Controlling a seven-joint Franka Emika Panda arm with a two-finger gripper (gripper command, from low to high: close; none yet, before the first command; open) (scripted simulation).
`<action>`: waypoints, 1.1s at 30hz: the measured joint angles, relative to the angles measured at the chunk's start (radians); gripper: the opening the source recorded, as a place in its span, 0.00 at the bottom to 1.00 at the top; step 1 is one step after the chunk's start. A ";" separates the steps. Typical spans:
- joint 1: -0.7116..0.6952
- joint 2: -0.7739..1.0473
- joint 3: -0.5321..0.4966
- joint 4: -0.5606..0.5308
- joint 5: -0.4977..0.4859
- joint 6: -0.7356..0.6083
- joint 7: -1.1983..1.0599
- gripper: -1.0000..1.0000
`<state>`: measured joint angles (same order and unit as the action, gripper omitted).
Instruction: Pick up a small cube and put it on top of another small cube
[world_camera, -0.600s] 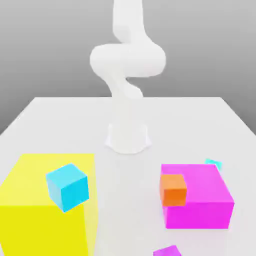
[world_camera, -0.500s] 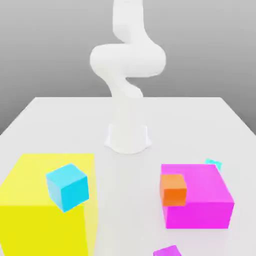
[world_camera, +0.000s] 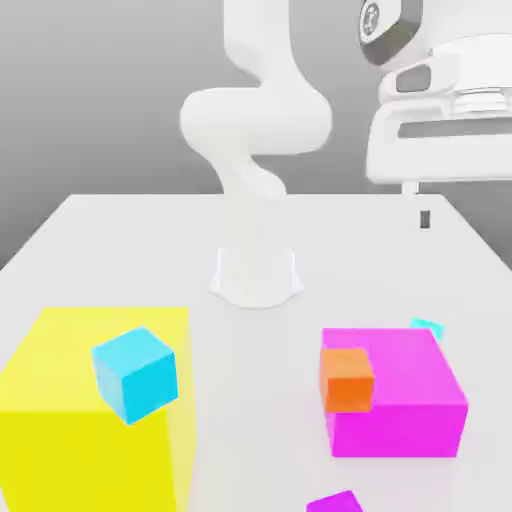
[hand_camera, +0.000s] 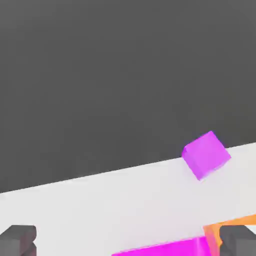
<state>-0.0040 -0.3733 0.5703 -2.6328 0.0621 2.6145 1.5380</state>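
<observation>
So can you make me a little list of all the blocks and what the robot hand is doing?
table: white table, robot base at its middle
yellow block: big, at the exterior view's left
sky-blue cube: on top of the yellow block
magenta block: big, at the exterior view's right
orange cube: on top of the magenta block's front left corner
turquoise cube: small, peeking out behind the magenta block
small magenta cube: near the table's edge
gripper: open, holding nothing, up above the table
</observation>
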 joint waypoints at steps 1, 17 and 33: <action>0.000 0.021 0.024 -0.016 0.003 0.016 0.036 0.50; 0.082 0.313 0.321 -0.265 0.082 0.253 0.554 0.50; 0.095 0.468 0.152 -0.214 -0.540 0.336 1.006 0.50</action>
<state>0.0906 0.0947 0.7224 -2.8471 -0.4784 2.9504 2.5436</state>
